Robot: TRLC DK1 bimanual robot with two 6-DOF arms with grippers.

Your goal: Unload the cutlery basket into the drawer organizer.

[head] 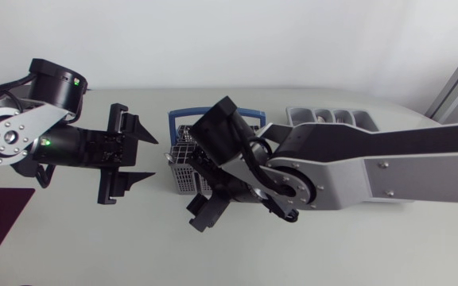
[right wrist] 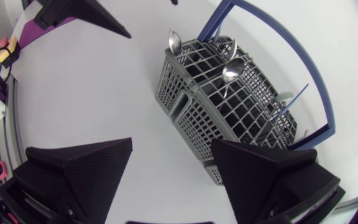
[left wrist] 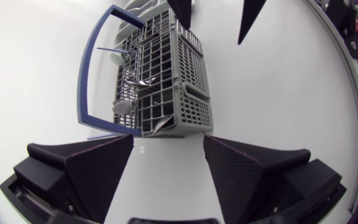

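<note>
1. At the middle of the table, toward its far edge, stands the cutlery basket point(head: 181, 165): grey mesh, a blue handle point(right wrist: 303, 68) arched over it, and not fully unloaded yet. Spoons point(right wrist: 232, 67) poke up out of it, bowls uppermost.
2. Just to its right, along the same far edge, sits the drawer organizer point(head: 332, 117), partly hidden by the right arm.
3. The right gripper point(right wrist: 171, 165) hangs above the basket's near end with its fingers spread wide and nothing between them.
4. The left gripper point(head: 151, 157) sits just left of the basket, pointing at it, likewise spread and empty.
5. By my reading, the step in hand is a later pick. The right gripper should single out one spoon and descend clear of the blue handle. It should pinch the bowl or neck from both sides, then draw straight up so nothing snags the mesh.
6. The basket looks light and could lift or slide with the spoon. The left gripper is well placed to steady its wall.
</note>
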